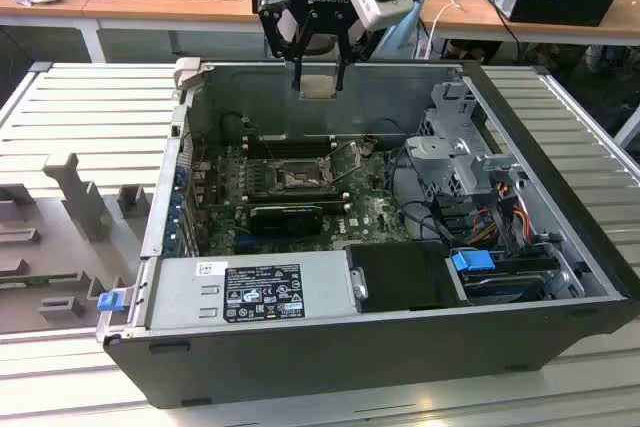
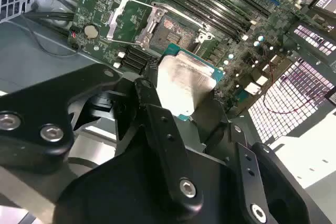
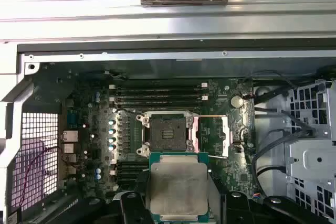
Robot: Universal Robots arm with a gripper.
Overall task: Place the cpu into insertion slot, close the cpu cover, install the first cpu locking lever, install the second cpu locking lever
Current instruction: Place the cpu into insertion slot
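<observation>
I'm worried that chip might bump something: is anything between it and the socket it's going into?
Nothing visible does. The gripper holds the cpu in the air over the open case. The insertion slot lies bare on the board, with the cpu cover swung open to its side.

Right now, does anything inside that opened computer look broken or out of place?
Nothing looks damaged. The insertion slot sits bare with the cpu cover swung open, since the gripper holds the cpu aloft.
</observation>
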